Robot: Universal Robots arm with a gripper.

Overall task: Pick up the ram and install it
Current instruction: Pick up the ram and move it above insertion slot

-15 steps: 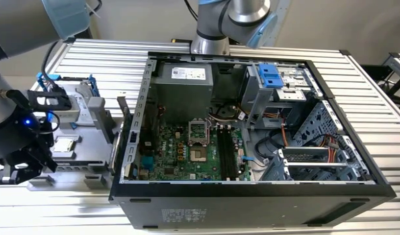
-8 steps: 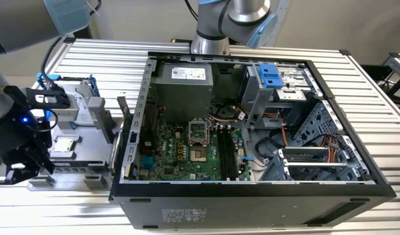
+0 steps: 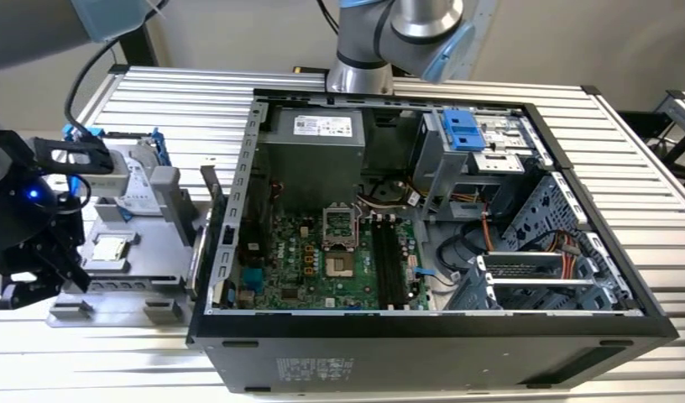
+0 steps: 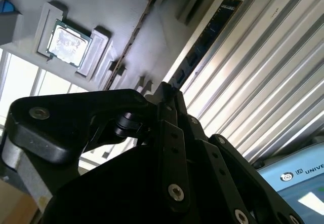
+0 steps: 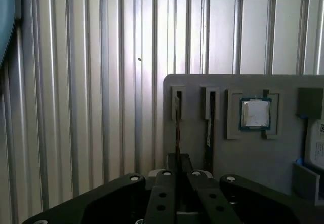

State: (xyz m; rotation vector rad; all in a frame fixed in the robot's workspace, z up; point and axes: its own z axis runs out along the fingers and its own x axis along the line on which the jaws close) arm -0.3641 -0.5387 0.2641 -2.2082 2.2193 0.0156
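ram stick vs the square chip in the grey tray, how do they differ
The ram stick is long, narrow and dark with blue patches; the chip is square with a silver top. The ram stick stands on edge in a narrow slot; the chip lies flat in a square recess. Both sit in the same grey tray.

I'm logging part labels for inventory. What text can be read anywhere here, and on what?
Power supply label: too small to read.
Computer case sticker: too small.
Processor markings: blurred.
Blue arm cover: logo lettering, cut off at the edge.
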